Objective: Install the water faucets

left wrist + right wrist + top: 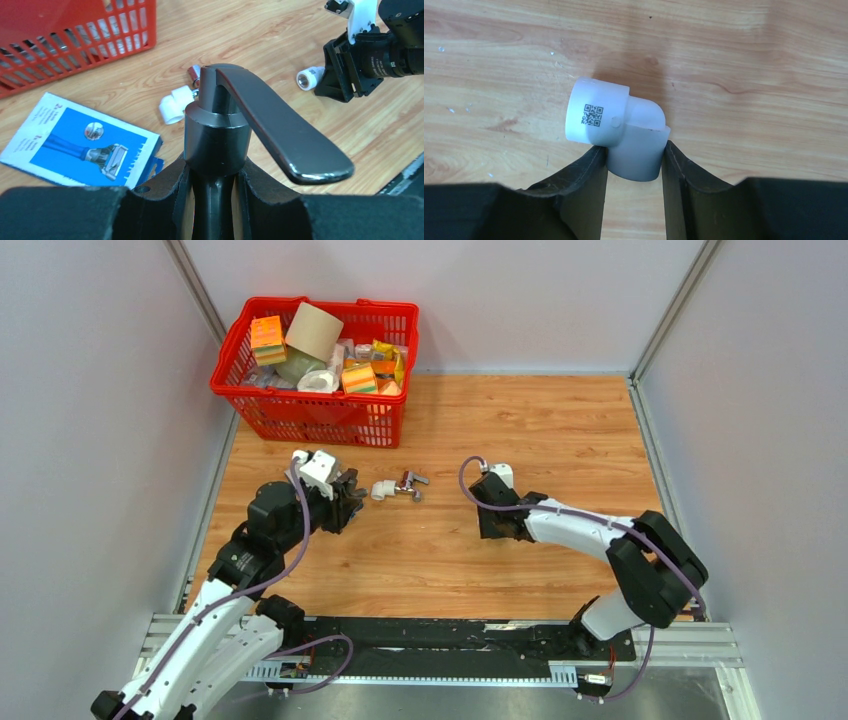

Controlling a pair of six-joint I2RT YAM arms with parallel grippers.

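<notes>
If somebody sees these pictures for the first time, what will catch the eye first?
The red basket full of packages, at the far left corner of the table. Then the dark grey faucet clamped in the left gripper, its long handle filling the left wrist view. The right gripper pinches a white elbow fitting bearing a square printed code.

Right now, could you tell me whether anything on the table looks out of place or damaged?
Nothing looks damaged or spilled. One stray is a blue-and-white box lying flat on the table near the red basket. The chrome faucet lies on its side nearby.
</notes>
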